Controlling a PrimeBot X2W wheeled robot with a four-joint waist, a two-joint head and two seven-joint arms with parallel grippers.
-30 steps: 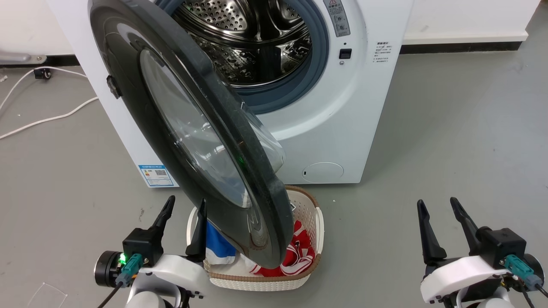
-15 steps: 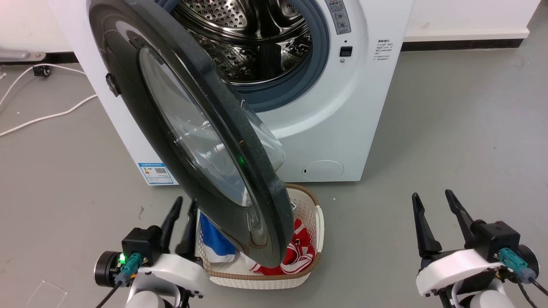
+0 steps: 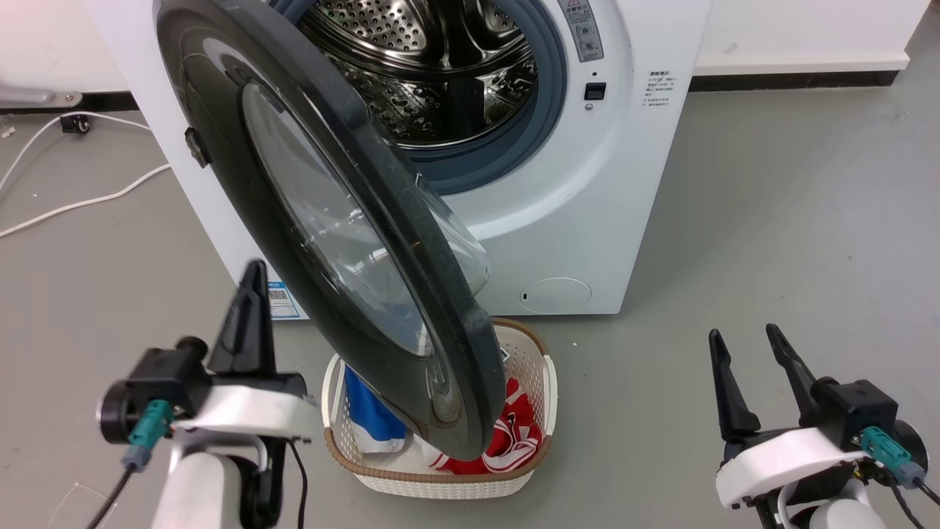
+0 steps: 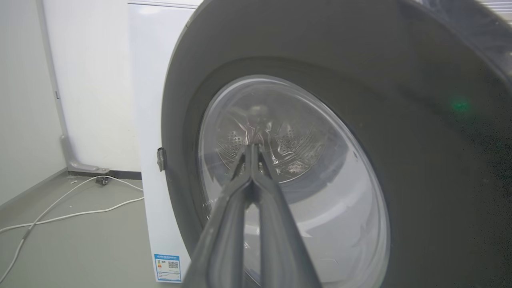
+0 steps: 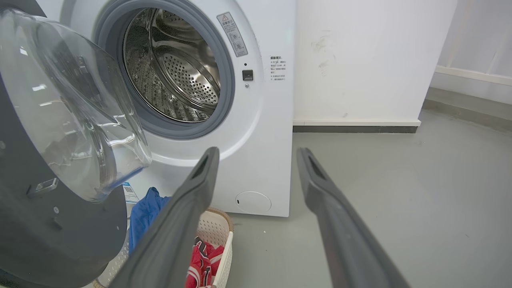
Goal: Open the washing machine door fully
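1 washer (image 3: 580,220) w/ 1 door (image 3: 330,235) open, 1 basket (image 3: 440,481).

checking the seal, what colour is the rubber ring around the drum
Grey-blue rubber ring; the right wrist view shows it best.

The washer (image 3: 587,220) body is white. The door (image 3: 220,110) has a glossy black rim around a clear glass window; a small green spot shows on the rim. The drum (image 3: 411,44) is bright steel, patterned with rows of round perforations. The gasket (image 3: 547,103) is grey-blue. The label (image 4: 167,267) is white with a blue border. The sticker (image 3: 584,29) is grey with a red triangle. The basket (image 3: 440,481) is white lattice with a brown rim. It contains a blue garment (image 3: 371,415) and a red garment (image 3: 514,441) with white stripes. The floor (image 3: 771,220) is plain grey, the cable (image 3: 73,202) white, the wall (image 5: 360,60) white, and the skirting (image 3: 793,77) black. The left gripper (image 3: 255,268) and right gripper (image 3: 742,332) have black fingers, white shells and teal connectors.
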